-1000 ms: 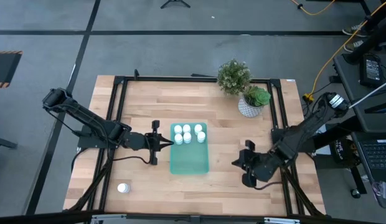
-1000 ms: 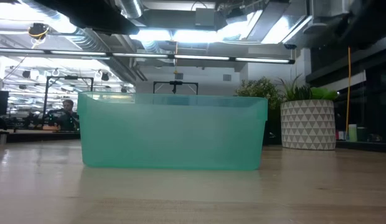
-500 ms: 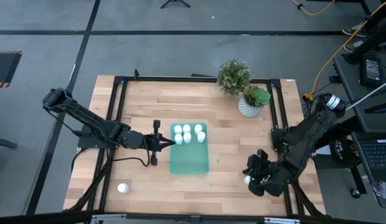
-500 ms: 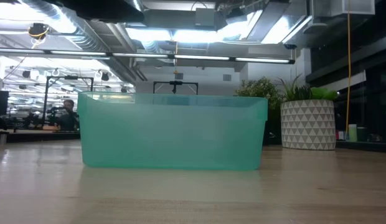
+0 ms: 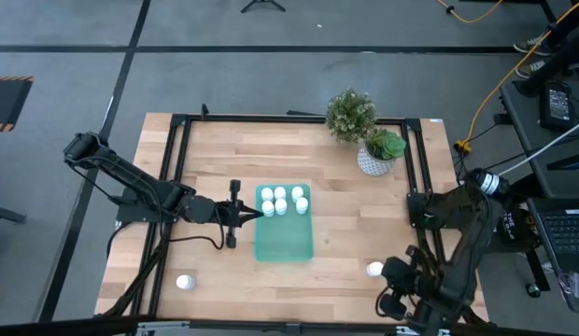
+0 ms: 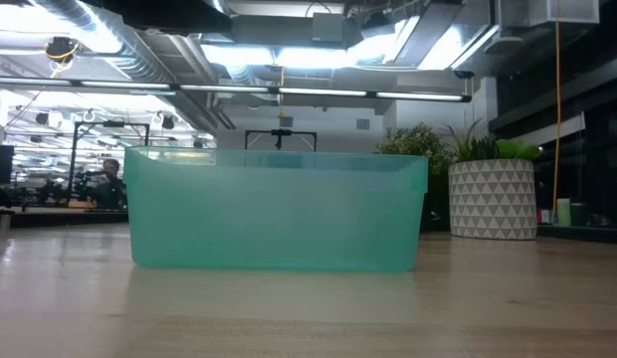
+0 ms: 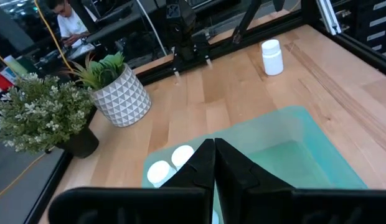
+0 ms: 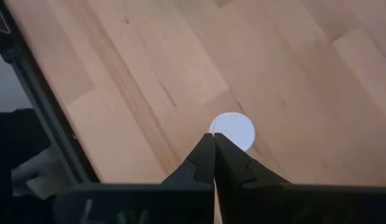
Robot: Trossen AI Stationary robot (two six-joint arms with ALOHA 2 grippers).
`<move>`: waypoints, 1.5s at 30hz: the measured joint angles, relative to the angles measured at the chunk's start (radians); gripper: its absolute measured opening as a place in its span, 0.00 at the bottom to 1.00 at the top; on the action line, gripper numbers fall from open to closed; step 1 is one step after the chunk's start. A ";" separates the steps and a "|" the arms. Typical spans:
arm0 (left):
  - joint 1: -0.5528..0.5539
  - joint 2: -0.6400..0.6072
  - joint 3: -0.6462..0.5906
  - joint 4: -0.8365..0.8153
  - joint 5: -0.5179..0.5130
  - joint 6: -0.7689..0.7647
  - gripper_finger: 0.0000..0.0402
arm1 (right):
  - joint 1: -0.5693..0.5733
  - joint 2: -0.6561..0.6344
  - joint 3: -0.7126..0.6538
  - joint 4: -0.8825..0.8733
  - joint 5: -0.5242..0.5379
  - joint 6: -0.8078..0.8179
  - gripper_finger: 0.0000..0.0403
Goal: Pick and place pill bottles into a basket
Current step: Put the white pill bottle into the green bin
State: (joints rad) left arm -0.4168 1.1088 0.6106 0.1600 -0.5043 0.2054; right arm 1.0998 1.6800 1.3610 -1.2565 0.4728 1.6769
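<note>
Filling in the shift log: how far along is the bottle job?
Six pill bottles sit in the basket. Nothing is held: the right gripper is shut above a loose bottle; the left gripper waits shut. Another bottle remains out.

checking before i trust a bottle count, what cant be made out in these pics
- Low view: the basket wall is cloudy, so no bottle inside shows, and only part of the left arm appears.
- Left wrist view: the left gripper covers part of the basket, so only two bottles and a sliver of a third show there.
- Right wrist view: the right gripper overlaps the loose bottle; only its cap shows.
- High view: bottle labels are too small.
</note>
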 joint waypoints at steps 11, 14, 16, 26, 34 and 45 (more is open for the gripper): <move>0.000 0.000 0.000 -0.002 0.001 -0.015 0.01 | 0.016 0.054 -0.007 0.022 0.031 0.047 0.08; 0.000 0.000 0.000 -0.002 0.001 -0.025 0.01 | 0.004 0.054 -0.007 0.024 0.032 0.050 0.16; 0.000 0.000 0.000 -0.002 0.001 -0.027 0.00 | -0.002 0.054 -0.007 0.024 0.032 0.050 0.22; 0.000 0.000 0.000 -0.002 0.001 -0.027 0.03 | -0.018 0.054 -0.007 0.022 0.020 0.101 0.57; 0.000 0.000 0.000 -0.002 0.001 -0.057 0.03 | -0.017 0.054 -0.007 0.013 -0.076 0.155 0.77; 0.000 0.000 0.000 -0.002 0.001 -0.064 0.02 | -0.016 0.054 -0.071 0.035 -0.009 0.258 0.80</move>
State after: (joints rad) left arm -0.4168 1.1088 0.6106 0.1577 -0.5037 0.1411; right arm 1.0840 1.7340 1.2900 -1.2213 0.4633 1.9345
